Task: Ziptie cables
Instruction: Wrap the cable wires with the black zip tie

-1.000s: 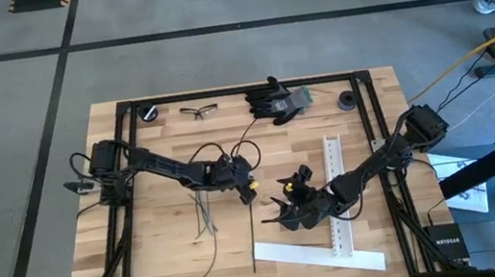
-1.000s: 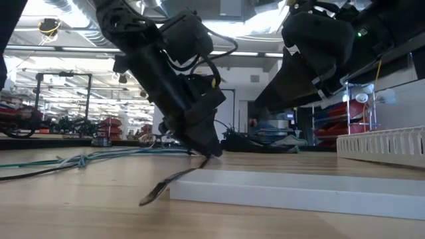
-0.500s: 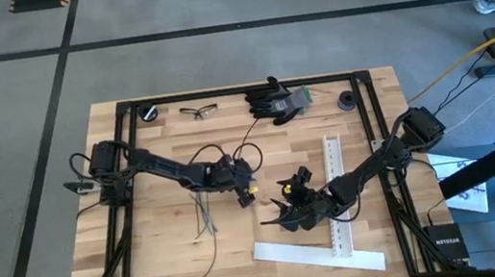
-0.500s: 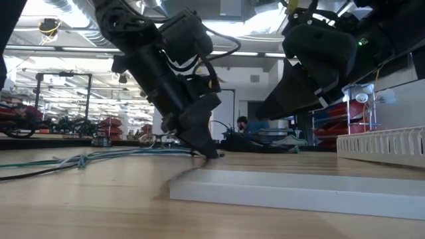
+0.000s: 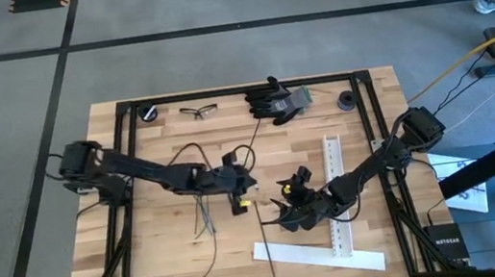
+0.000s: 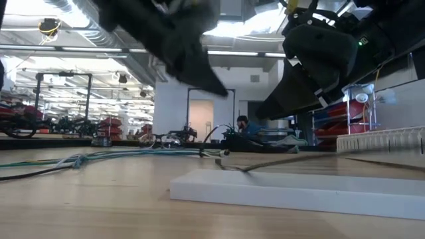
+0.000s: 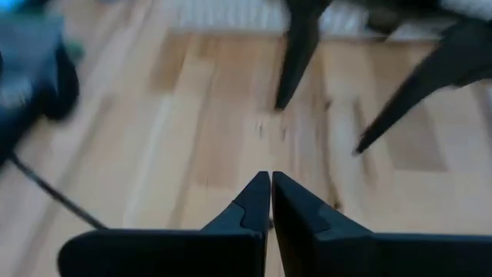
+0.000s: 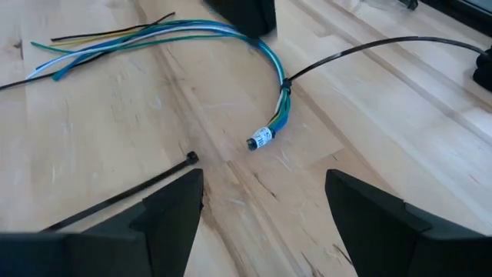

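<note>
My left tool (image 5: pixel 240 201) hangs above the middle of the wooden counter (image 5: pixel 167 257), fingers pressed fully together; the left wrist view shows both dark tips meeting with nothing visible between them.

Just left of that tool lie the cables (image 5: pixel 204 214), a limp bundle of thin pale blue, grey and greenish wires fanned out at one end. In the right wrist view the cables (image 8: pixel 154 37) curve to a gathered end with a small white label, bound by a thin black ziptie (image 8: pixel 361 50) whose tail runs off across the planks.

A second ziptie (image 5: pixel 264 243), stiff, straight and black, lies on the counter just right of the left tool, running toward the flat white strip (image 5: pixel 317 256). Whether it touches that strip I cannot tell from above.

My right tool (image 5: pixel 289 212) sits low beside this ziptie, its two fingers spread wide with nothing between them. Right of it stands a perforated white strip (image 5: pixel 337 189), a long slotted channel.
</note>
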Tool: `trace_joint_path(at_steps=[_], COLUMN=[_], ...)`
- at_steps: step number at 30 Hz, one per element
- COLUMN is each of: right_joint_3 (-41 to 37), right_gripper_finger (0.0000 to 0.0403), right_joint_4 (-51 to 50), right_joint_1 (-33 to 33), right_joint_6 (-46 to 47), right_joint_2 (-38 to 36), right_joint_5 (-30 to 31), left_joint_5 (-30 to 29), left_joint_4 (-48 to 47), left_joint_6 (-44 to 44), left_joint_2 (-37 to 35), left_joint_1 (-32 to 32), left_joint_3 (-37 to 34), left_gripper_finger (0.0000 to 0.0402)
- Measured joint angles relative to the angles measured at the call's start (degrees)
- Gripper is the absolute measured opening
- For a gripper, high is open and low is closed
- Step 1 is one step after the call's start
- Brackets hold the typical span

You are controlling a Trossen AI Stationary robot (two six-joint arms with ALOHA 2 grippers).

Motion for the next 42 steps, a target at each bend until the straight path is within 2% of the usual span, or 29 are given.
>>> trace_joint_path(at_steps=[3, 8, 12, 21, 23, 27, 29, 33, 38, 42], right_joint_3=[0.39, 1.11, 1.11, 1.11, 1.11, 1.11, 1.11, 1.11, 1.11, 1.11], right_gripper_finger=[0.0260, 0.0260, 0.0260, 0.0260, 0.0260, 0.0260, 0.0260, 0.0260, 0.0260, 0.0260], right_joint_4=[-0.20, -0.15, -0.32, -0.45, -0.43, -0.33, -0.24, 0.01, 0.04, -0.02], right_joint_1=[0.00, 0.00, 0.00, 0.00, 0.00, 0.00, -0.07, -0.48, -1.34, -1.72], right_joint_6=[-0.36, -1.79, -2.95, -3.06, -3.11, -3.08, -3.11, -3.11, -3.11, -3.11], right_joint_2=[0.00, -0.09, -0.09, -0.09, -0.09, -0.09, -0.09, -0.09, -0.09, -0.09], right_joint_5=[-0.01, -1.17, -1.54, -1.99, -2.01, -1.99, -1.81, -1.48, -1.46, -0.93], left_joint_5=[-0.09, -0.03, 2.79, 8.65, 12.35, 23.76, 26.70, 28.41, 35.37, 36.80], left_joint_4=[0.10, -2.69, -5.80, -5.52, -5.25, -4.64, -3.70, -1.93, 0.10, 1.53], left_joint_6=[4.01, 3.43, 10.49, 26.45, 29.63, 32.65, 33.85, 37.50, 40.77, 40.11], left_joint_2=[-2.89, -3.56, -2.43, 4.94, 6.15, 8.87, 9.93, 12.02, 14.45, 16.23], left_joint_1=[-0.34, -0.66, -1.68, 0.07, 1.36, 5.24, 6.90, 9.01, 9.97, 10.93], left_joint_3=[0.09, 0.09, 0.08, 0.04, 0.04, 0.04, 0.04, 0.07, 0.17, 0.31], left_gripper_finger=[0.0001, 0.0001, 0.0007, 0.0107, 0.0125, 0.0144, 0.0147, 0.0144, 0.0132, 0.0118])
